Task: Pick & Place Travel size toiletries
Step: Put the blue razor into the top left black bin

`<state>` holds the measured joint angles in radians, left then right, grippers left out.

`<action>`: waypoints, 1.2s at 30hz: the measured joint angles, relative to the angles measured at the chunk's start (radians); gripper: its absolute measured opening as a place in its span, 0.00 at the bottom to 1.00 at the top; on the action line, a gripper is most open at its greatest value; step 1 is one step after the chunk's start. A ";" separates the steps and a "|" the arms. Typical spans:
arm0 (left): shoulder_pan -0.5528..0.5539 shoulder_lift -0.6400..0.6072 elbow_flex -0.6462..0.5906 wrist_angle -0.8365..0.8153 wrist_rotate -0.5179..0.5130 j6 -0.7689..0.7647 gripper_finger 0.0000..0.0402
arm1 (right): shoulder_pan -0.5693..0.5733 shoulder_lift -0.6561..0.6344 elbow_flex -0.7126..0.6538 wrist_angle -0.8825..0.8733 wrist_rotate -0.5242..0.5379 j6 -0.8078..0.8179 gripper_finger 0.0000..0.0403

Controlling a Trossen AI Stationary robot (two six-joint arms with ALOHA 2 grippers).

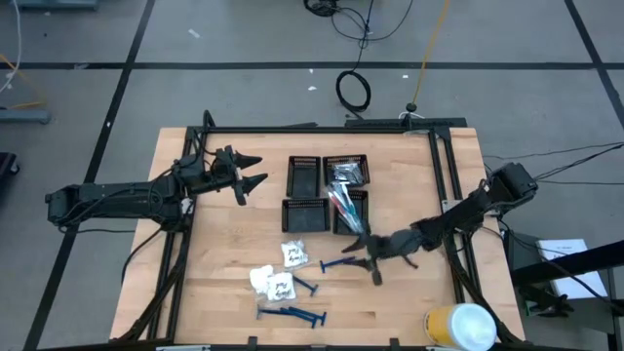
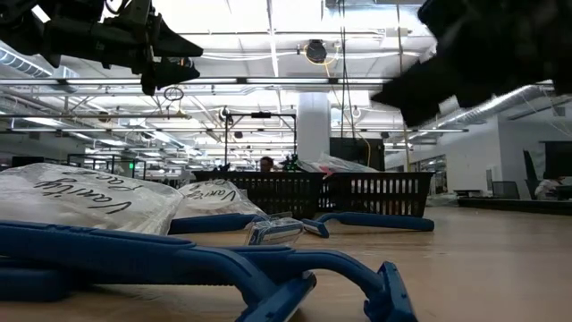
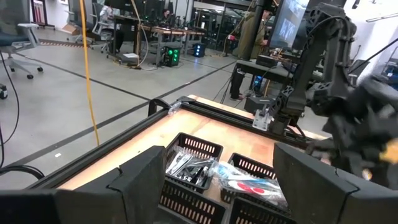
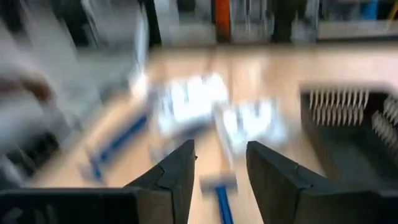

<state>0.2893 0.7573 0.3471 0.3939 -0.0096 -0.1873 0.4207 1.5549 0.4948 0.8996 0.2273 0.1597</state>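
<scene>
The right hand [image 1: 369, 261] hovers low over the pale wooden surface [image 1: 409, 185], just in front of the four black mesh trays [image 1: 328, 193]. Its two dark fingers are spread apart and carry nothing. In the right wrist view the gap between the fingers frames the pale head of a blue plastic razor [image 4: 219, 193].

Governing relation: the nearest blue plastic razor lies on the surface just beside the right hand, on the side toward the table's middle. Its slim handle runs roughly across the table, left to right, and ends close to the fingertips. The fingers should therefore close across the handle, not along it.

The left hand [image 1: 250, 172] hangs well above the surface beside the trays' left edge, fingers released and empty. It is well apart from every loose item, so the right arm is judged the nearer one for the coming pick.

Remaining loose items:
- Three white crinkly packets [image 1: 280, 273] with printed script, soft and puffy, lie clustered left of the razor.
- More blue razors [image 1: 292, 314], rigid, thin and long with angled heads, lie near the front edge of the surface.

Two trays on the right already hold items: silvery-white pieces [image 1: 346, 173] in the rear tray, slim toothbrushes [image 1: 343, 205] in the front one. The two left trays look empty. A large yellow-and-white cylinder [image 1: 458, 326] stands at the front right corner, apart from the work.
</scene>
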 joint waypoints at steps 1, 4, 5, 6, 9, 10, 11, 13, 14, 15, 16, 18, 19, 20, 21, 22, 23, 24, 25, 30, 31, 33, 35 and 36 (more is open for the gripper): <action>0.000 0.000 0.000 0.000 0.000 0.000 0.71 | 0.012 0.006 0.030 -0.110 0.018 -0.005 0.34; 0.000 0.000 0.000 0.000 0.000 0.000 0.71 | 0.026 0.039 0.157 -0.433 0.031 0.021 0.37; 0.000 0.000 0.000 0.000 0.000 0.000 0.71 | 0.027 0.055 0.196 -0.527 0.030 0.029 0.38; 0.000 0.000 0.000 0.000 0.000 0.000 0.71 | 0.026 0.071 0.230 -0.607 0.030 0.030 0.40; 0.000 0.000 0.000 0.000 0.000 0.000 0.71 | 0.026 0.110 0.279 -0.728 0.030 0.010 0.43; 0.000 0.000 0.000 0.000 0.000 0.000 0.71 | 0.024 0.118 0.281 -0.732 0.030 -0.007 0.43; 0.000 0.000 0.000 0.000 0.000 0.000 0.71 | 0.020 0.126 0.281 -0.733 0.030 -0.021 0.43; 0.000 0.000 0.000 0.000 0.000 0.000 0.71 | 0.009 0.135 0.281 -0.755 0.028 -0.032 0.43; 0.000 0.000 0.000 0.000 0.000 0.000 0.71 | -0.002 0.138 0.278 -0.761 0.025 -0.033 0.43; 0.000 0.000 0.000 0.000 0.000 0.000 0.71 | -0.013 0.142 0.277 -0.761 0.008 -0.029 0.43; 0.000 0.000 0.000 0.000 0.000 0.000 0.71 | -0.025 0.146 0.276 -0.757 -0.018 -0.023 0.42; 0.000 0.000 0.000 0.000 0.000 0.000 0.71 | -0.045 0.152 0.273 -0.758 -0.078 -0.010 0.41; 0.000 0.000 0.000 0.001 0.000 0.000 0.71 | -0.053 0.158 0.273 -0.753 -0.109 -0.003 0.40; 0.000 0.000 0.000 0.003 0.000 0.000 0.71 | -0.061 0.167 0.273 -0.746 -0.138 0.007 0.39; 0.000 0.000 0.000 0.006 0.000 0.000 0.71 | -0.067 0.175 0.273 -0.745 -0.162 0.011 0.38; 0.000 0.000 0.000 0.009 0.000 0.000 0.71 | -0.071 0.180 0.274 -0.745 -0.181 0.010 0.36; 0.000 0.000 0.000 0.010 0.000 0.000 0.71 | -0.074 0.187 0.275 -0.746 -0.195 0.009 0.34; 0.000 0.000 0.000 0.010 0.000 0.000 0.71 | -0.076 0.194 0.275 -0.743 -0.206 0.008 0.31; 0.000 0.000 0.000 0.013 0.000 0.000 0.71 | -0.076 0.200 0.276 -0.742 -0.210 0.008 0.28; 0.000 0.000 0.000 0.027 0.008 -0.013 0.71 | -0.073 0.200 0.276 -0.736 -0.228 0.010 0.06; 0.000 0.000 0.000 0.027 0.008 -0.019 0.71 | -0.073 0.193 0.275 -0.739 -0.230 0.004 0.05; 0.000 0.000 0.000 0.029 0.007 -0.029 0.71 | -0.072 0.174 0.272 -0.748 -0.231 0.004 0.05; 0.000 0.000 0.000 0.029 0.008 -0.028 0.71 | -0.071 0.153 0.271 -0.753 -0.216 0.008 0.06; 0.000 0.000 0.000 0.029 0.008 -0.028 0.71 | -0.071 0.138 0.270 -0.758 -0.211 0.007 0.06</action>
<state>0.2893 0.7571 0.3470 0.4229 -0.0020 -0.2153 0.3496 1.6932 0.7646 0.1413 0.0162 0.1665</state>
